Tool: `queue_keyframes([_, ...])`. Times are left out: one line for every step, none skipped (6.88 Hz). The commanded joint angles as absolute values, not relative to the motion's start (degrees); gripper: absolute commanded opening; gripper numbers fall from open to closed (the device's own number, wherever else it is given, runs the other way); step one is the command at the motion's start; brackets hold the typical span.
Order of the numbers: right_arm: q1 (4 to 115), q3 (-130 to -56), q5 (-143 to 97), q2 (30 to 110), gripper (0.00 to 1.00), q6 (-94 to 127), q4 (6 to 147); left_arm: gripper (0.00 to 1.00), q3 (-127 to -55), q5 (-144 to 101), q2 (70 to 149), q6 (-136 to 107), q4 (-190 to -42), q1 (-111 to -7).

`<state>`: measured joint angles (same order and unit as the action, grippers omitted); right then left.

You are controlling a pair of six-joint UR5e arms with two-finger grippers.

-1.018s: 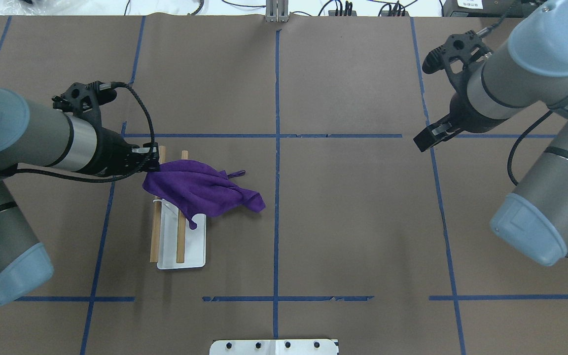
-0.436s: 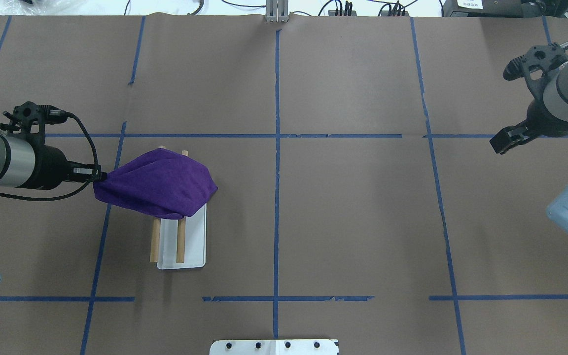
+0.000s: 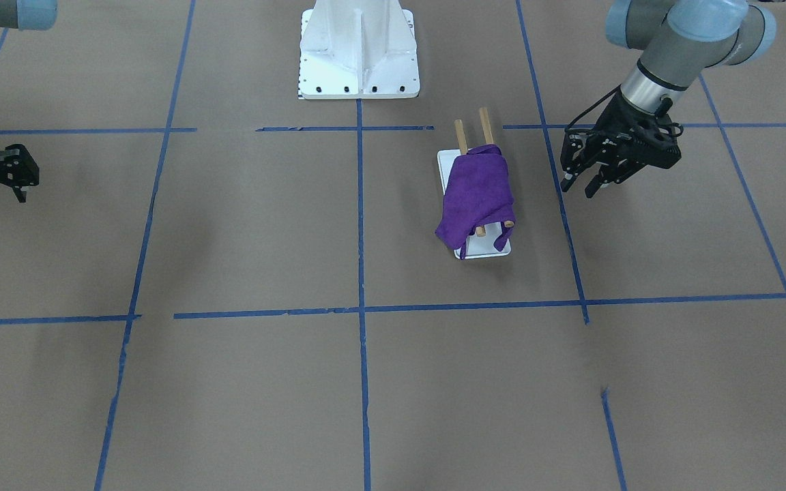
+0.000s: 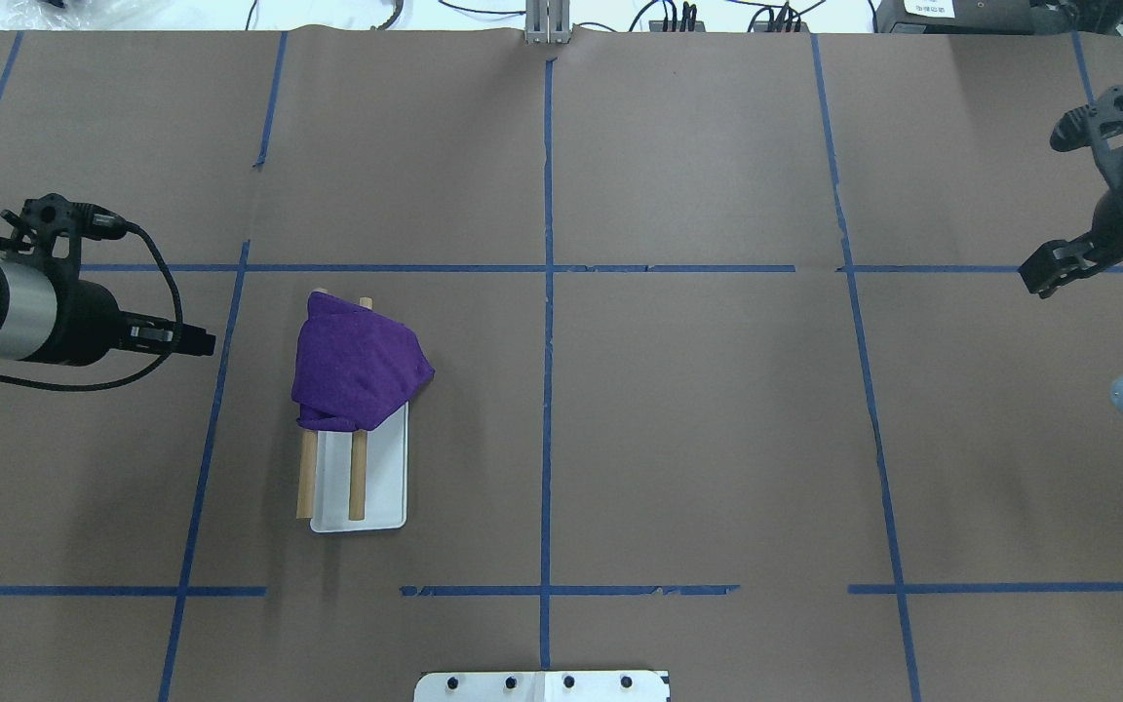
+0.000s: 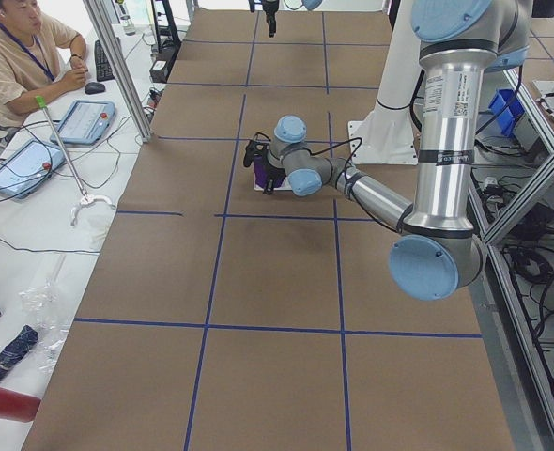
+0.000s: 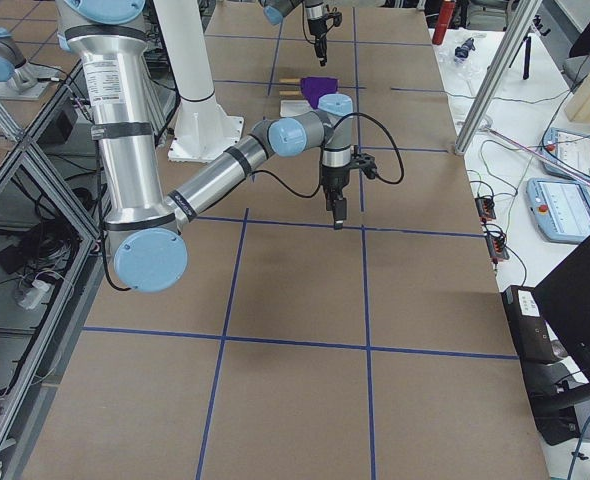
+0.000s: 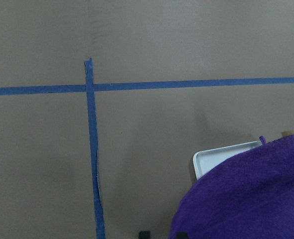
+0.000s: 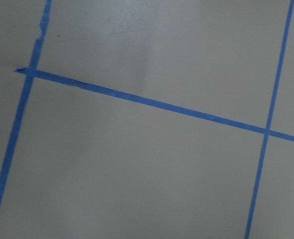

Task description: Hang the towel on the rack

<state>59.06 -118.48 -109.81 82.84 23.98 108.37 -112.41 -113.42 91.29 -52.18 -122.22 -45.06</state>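
Note:
A purple towel (image 4: 357, 366) lies draped over the far end of the rack's two wooden dowels (image 4: 305, 483); it also shows in the front view (image 3: 476, 191) and the left wrist view (image 7: 246, 199). The rack's white base (image 4: 384, 478) rests on the brown table. My left gripper (image 4: 201, 341) is open and empty, a short way to the left of the towel; in the front view (image 3: 577, 189) its two fingers stand apart. My right gripper (image 4: 1034, 283) is far away at the table's right side, is open and holds nothing.
The large white bolted pedestal (image 3: 359, 61) stands at the robot's edge of the table. Blue tape lines (image 4: 547, 268) cross the brown paper cover. An operator (image 5: 19, 52) sits beside the table with tablets.
My left gripper let go of the towel and drew back to the left. The towel settled over the dowels. My right arm moved further right.

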Motion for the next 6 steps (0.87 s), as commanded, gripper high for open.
queue_keyframes([65.53, -115.60, -110.91, 85.42, 1.00, 12.57, 108.37, 1.00, -109.96, -119.24, 91.05, -30.27, -114.58, -55.40])
queue_keyframes([71.57, -112.18, -115.79, 86.73, 1.00, 4.22, 108.46, 1.00, -108.56, -122.49, 91.32, -24.67, -107.04, -64.16])
queue_keyframes([77.55, -108.06, -125.32, 88.40, 1.00, 0.04, 108.37, 1.00, -106.80, -125.65, 91.06, -22.78, -99.57, -67.12])
queue_keyframes([83.09, -104.36, -128.46, 90.07, 1.00, -4.96, 108.28, 1.00, -105.13, -126.03, 90.88, -16.93, -96.10, -72.28])
queue_keyframes([87.32, -102.24, -128.58, 92.61, 1.00, -10.75, 108.28, 1.00, -101.81, -126.12, 90.79, -6.70, -94.06, -76.51])
queue_keyframes([90.67, -101.61, -128.93, 94.90, 1.00, -11.42, 108.11, 1.00, -99.25, -126.73, 90.70, 1.24, -92.91, -81.25])
